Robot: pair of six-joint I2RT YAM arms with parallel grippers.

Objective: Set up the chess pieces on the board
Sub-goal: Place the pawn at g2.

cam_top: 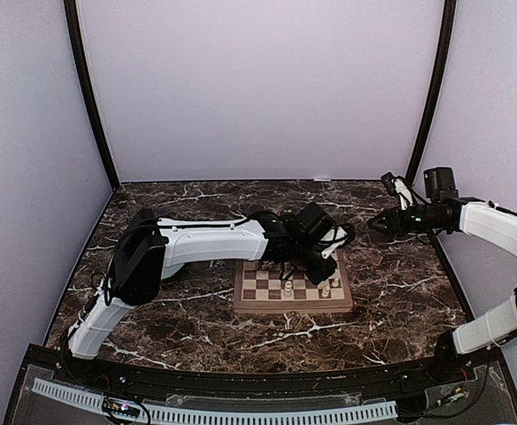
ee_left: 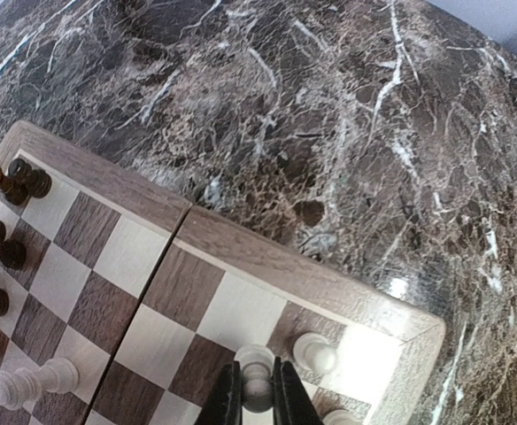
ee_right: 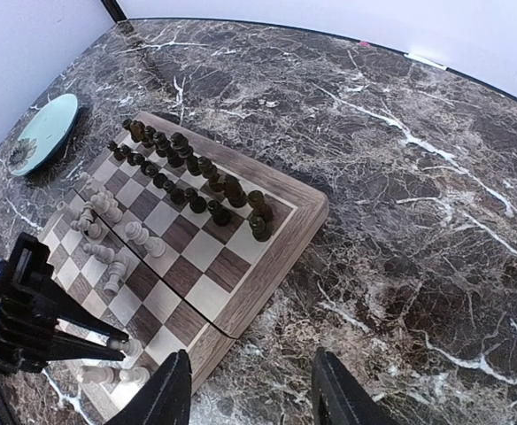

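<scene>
The board (cam_top: 276,304) lies mid-table, a checkered wooden square (ee_right: 285,226). Dark chess pieces (ee_right: 196,181) stand in two rows along its far side (ee_left: 11,181). Several white chess pieces (ee_right: 108,257) stand or lie scattered on the near half; one lies on its side (ee_left: 33,382). My left gripper (ee_left: 257,400) is shut on a white piece (ee_left: 257,365) just above a square near the board's corner, beside another white piece (ee_left: 314,352). The same gripper (cam_top: 329,273) hangs over the board's right end. My right gripper (ee_right: 250,390) (cam_top: 375,223) is open and empty, raised over bare marble right of the board.
A pale-teal plate (ee_right: 46,133) sits on the marble beyond the board's left end; the left arm (cam_top: 214,239) hides it from above. Dark veined marble (ee_left: 347,133) surrounds the board. White walls enclose the table on three sides.
</scene>
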